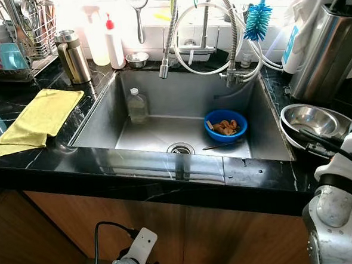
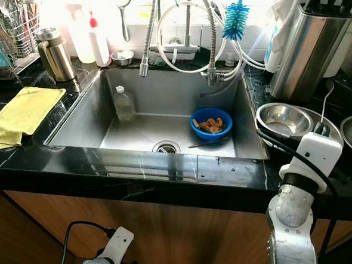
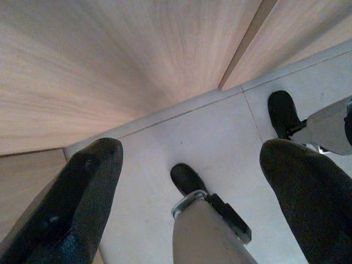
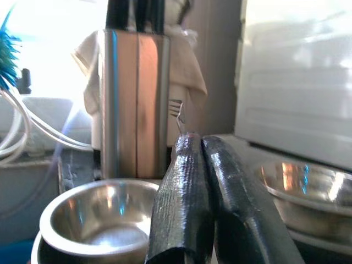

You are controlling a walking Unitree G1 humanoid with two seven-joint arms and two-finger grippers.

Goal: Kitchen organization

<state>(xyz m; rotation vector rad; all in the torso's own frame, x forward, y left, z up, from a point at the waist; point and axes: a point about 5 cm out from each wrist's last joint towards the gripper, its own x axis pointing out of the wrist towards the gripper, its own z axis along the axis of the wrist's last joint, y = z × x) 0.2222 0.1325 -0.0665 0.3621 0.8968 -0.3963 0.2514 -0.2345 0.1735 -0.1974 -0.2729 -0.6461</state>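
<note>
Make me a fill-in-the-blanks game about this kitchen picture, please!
1. The bowl with food inside the sink is colored ____.
2. The cloth lying on the counter left of the sink is ____.
3. The right claw pinches a thin metal ____.
4. The brush hanging over the faucet is ____.

Missing words: blue; yellow; fork; blue

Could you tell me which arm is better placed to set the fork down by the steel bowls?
The right. Its end effector is shut on a fork and sits at counter height beside the steel bowl. The left end effector hangs open, low by the cabinet front, pointing at the floor.
</note>
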